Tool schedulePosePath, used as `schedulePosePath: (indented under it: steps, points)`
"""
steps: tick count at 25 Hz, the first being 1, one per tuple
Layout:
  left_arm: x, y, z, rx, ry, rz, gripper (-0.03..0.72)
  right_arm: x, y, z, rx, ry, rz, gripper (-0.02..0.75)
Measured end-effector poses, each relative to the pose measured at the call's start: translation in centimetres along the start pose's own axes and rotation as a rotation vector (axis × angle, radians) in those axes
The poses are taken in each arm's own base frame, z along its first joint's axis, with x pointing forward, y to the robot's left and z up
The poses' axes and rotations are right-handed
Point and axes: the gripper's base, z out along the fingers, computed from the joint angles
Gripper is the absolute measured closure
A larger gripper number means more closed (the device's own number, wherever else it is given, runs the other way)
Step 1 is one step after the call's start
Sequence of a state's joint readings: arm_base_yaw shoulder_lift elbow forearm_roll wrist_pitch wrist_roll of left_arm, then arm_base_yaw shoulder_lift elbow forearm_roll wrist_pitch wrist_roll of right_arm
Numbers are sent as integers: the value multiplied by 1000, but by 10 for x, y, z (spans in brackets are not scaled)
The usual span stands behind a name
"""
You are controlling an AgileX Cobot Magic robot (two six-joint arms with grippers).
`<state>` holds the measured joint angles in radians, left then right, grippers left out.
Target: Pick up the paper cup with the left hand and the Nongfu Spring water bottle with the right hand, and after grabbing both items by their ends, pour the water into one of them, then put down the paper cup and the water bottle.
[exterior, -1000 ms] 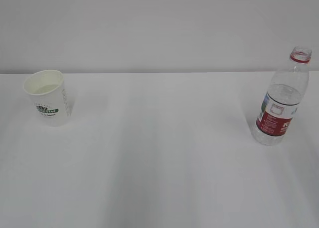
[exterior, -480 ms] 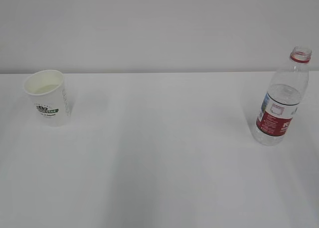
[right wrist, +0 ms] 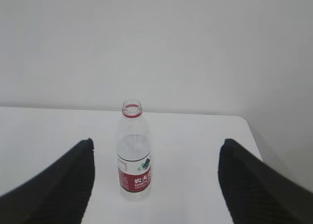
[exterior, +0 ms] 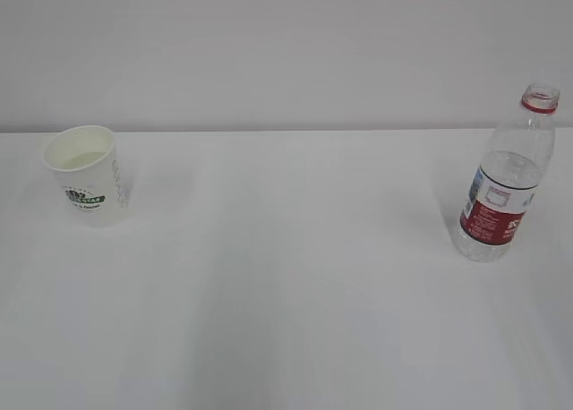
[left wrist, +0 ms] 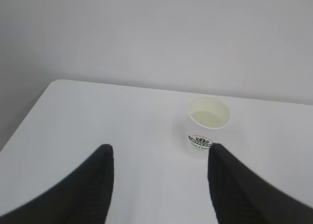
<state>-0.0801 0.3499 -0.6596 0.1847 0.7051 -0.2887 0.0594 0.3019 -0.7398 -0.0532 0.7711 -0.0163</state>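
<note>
- The table is plain matte white, and a bare pale grey-white wall rises behind its far edge.
- At the left of the exterior view, the paper cup stands upright on the table near the far edge, green logo facing the camera, cream inside visible. It tilts slightly in this view.
- At the right, well apart from the cup, the Nongfu Spring water bottle stands upright and uncapped, with a red neck ring and a red-and-white label.
- No arm shows in the exterior view; only the wrist cameras show the grippers.
- The left wrist view shows the left hand with its two dark jaws spread apart and nothing between them. The cup sits beyond, nearer the right jaw, not touched. This view also shows the table's rounded left corner.
- The right wrist view shows the right hand with its jaws wide apart and empty. The bottle stands beyond them, nearer the left jaw, clear of both. The table's right edge shows here.
- Whether water is in the bottle or cup cannot be told.
- Against the earlier exterior frames, cup and bottle stand in the same places.
</note>
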Motion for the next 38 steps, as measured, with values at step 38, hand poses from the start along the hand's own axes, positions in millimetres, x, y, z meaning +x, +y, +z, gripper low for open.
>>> schedulePosePath:
  steps: [38]
  points:
    - [44,-10,-67,259,47,16,265,56,1,-70,-11,103,26,146]
